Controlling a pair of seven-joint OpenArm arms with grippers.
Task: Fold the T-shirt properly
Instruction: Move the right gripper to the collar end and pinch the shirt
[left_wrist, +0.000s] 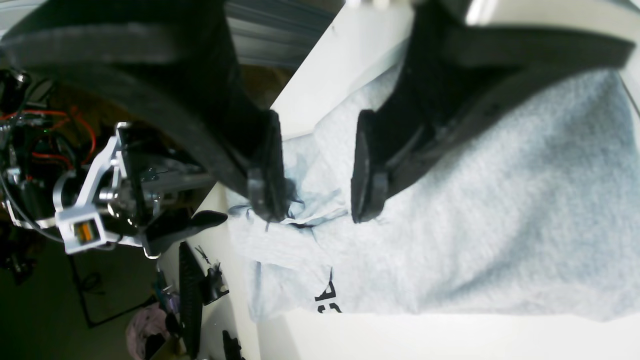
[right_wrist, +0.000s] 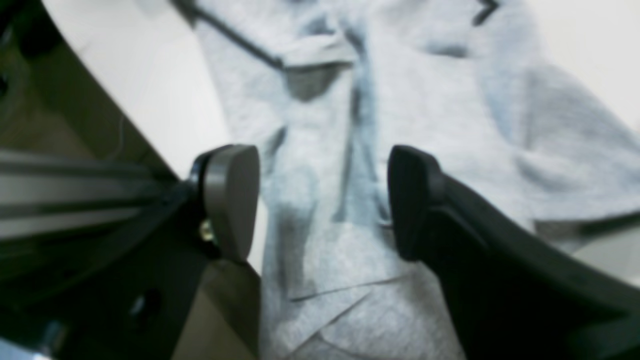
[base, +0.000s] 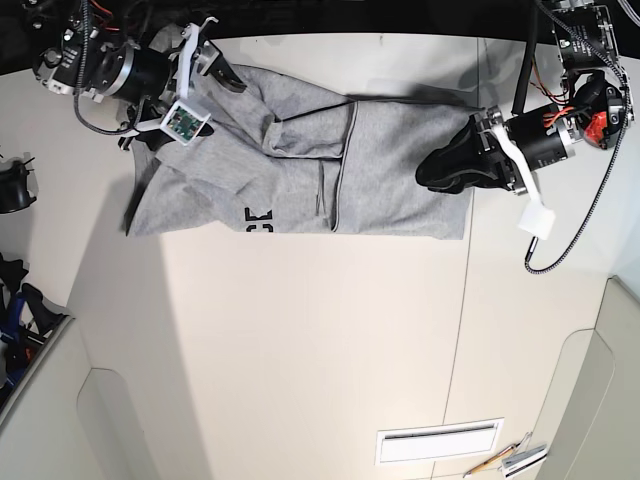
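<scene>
T-shirt beneath left end effector

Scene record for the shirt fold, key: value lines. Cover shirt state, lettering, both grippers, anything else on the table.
shirt: grey T-shirt, partly folded, rumpled toward the right arm
shirt_end_by_left_arm: flatter, fairly straight edge
lettering: black letters partly showing at one edge
left_gripper: open, over the shirt, nothing between fingertips
right_gripper: open, over the rumpled part; contact unclear
also_on_table: white tray-like object, pencils
</scene>
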